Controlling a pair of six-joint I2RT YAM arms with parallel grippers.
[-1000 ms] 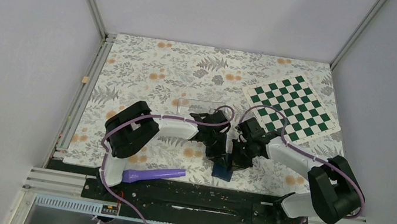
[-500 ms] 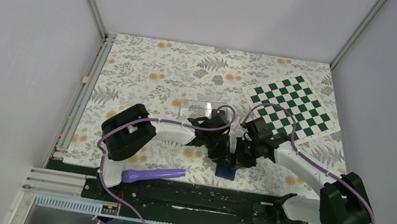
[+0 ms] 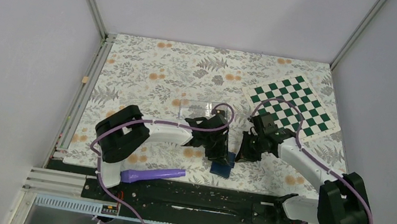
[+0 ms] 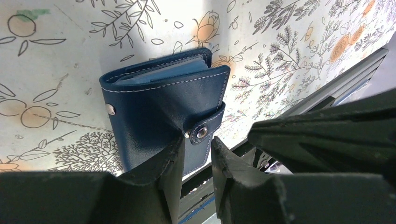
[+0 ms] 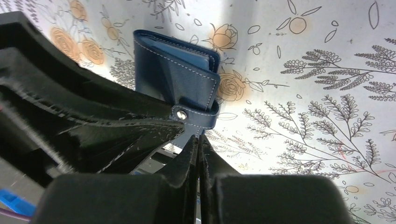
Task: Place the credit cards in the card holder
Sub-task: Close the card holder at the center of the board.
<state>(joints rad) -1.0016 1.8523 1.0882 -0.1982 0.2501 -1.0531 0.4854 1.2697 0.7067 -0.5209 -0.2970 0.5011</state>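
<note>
The navy card holder (image 3: 222, 168) lies folded over on the floral bench (image 3: 148, 75), close to its near edge. The left gripper (image 3: 219, 152) hangs just behind and above the card holder, its jaws a little apart with the snap tab's end showing in the gap. The right gripper (image 3: 240, 156) is closed on nothing, its tips just to the card holder's right by the tab. A purple tool (image 3: 154, 175) lies left of the card holder. A checkered mat (image 3: 295, 105) sits far behind it to the right.
</note>
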